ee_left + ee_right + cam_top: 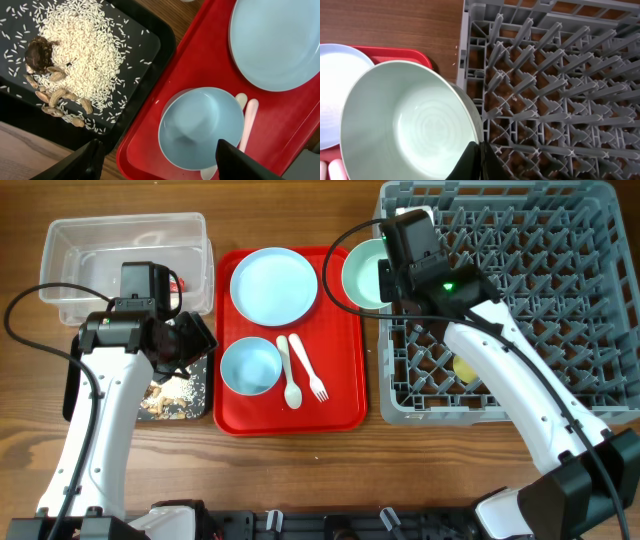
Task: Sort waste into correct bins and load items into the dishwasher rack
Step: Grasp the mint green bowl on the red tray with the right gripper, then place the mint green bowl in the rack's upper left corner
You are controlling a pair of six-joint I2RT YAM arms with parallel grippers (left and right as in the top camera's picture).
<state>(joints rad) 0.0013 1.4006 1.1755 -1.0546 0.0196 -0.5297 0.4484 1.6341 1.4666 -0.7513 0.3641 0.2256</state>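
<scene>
While left fingers (pixel 82 162) hang spread left of blue bowl (pixel 200 125), right fingers (pixel 465 165) pinch mint bowl (pixel 405 120) rim beside rack (pixel 545 75) edge.

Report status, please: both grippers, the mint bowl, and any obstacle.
Right gripper shut on mint bowl rim, bowl just outside dishwasher rack. Left gripper open left of pale blue bowl on red tray. No obstacle seen.

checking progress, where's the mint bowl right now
In the overhead view the mint bowl is at the top, right of centre, rim pinched by the right gripper, between the red tray and the dishwasher rack.
</scene>
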